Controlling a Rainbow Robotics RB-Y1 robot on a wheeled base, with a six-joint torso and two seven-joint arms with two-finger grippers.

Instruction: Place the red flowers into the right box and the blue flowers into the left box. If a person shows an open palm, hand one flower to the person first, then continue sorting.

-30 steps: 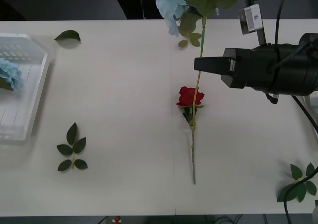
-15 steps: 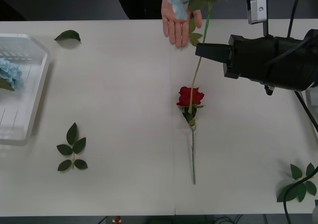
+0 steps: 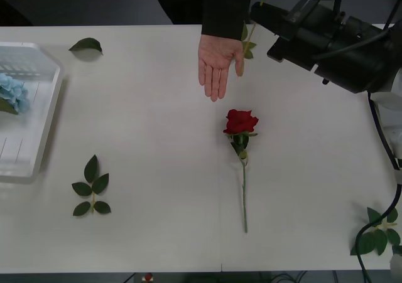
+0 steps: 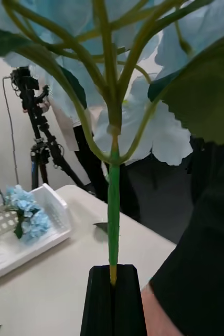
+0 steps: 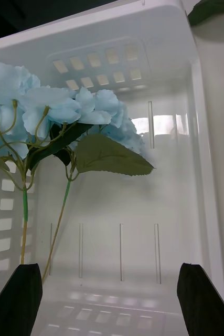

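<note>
My right gripper (image 3: 259,10) is raised over the table's far edge, shut on the green stem of a blue flower (image 4: 113,205). Its pale-blue head spreads above the fingers (image 4: 98,304). In the front view only part of the blue flower's stem shows, just beside the person's open palm (image 3: 217,64). One red flower (image 3: 240,122) lies mid-table, stem toward me. My left gripper (image 5: 110,302) hangs open over the left box (image 5: 198,131), which holds blue flowers (image 5: 64,107). The left box (image 3: 47,113) sits at the table's left edge. The right box is out of view.
Loose leaf sprigs lie at the front left (image 3: 92,189), the far left (image 3: 86,44) and the front right corner (image 3: 377,233). The person's dark sleeve (image 3: 226,7) reaches over the far edge. A tripod (image 4: 38,142) stands in the room behind.
My right gripper has lifted and moved back with the blue flower, taking its head out of the front view. The person's open hand has reached farther over the table.
</note>
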